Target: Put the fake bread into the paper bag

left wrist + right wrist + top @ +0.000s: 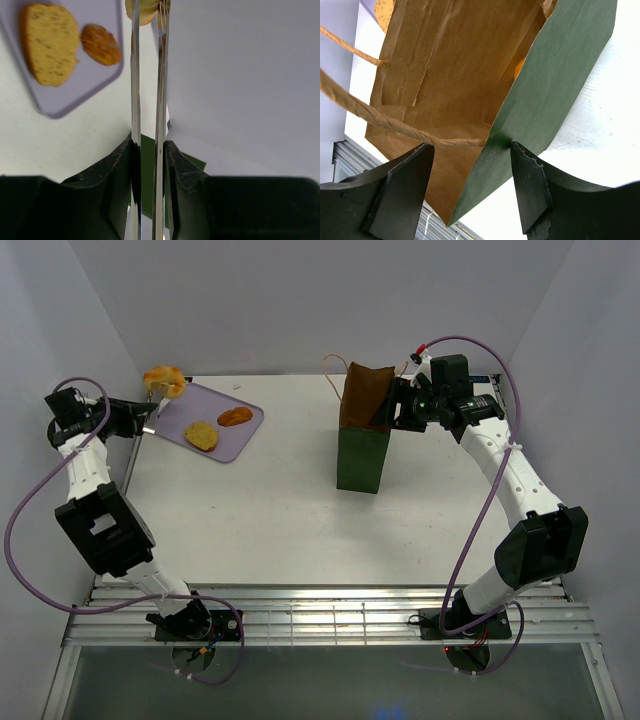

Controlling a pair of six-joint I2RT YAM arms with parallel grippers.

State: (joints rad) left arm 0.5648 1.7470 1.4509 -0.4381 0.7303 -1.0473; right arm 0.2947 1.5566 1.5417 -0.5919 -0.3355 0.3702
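My left gripper [146,412] is shut on thin metal tongs [161,75], and the tongs pinch a lumpy golden bun [164,378] above the far left corner of the lilac tray [178,410]. The bun's edge shows at the top of the left wrist view [142,11]. A flat yellowish slice [201,435] and a darker brown oval [235,417] lie on the tray. The green paper bag [363,445] stands upright at centre right, its mouth open. My right gripper [390,405] is open, its jaws either side of the bag's right wall [555,75]. Something orange [519,68] shows inside the bag.
The bag's tan string handles [380,120] hang across its mouth, one near my right gripper's left finger [405,190]. White walls close in on the left, right and back. A metal rail runs along the table's near edge [330,612].
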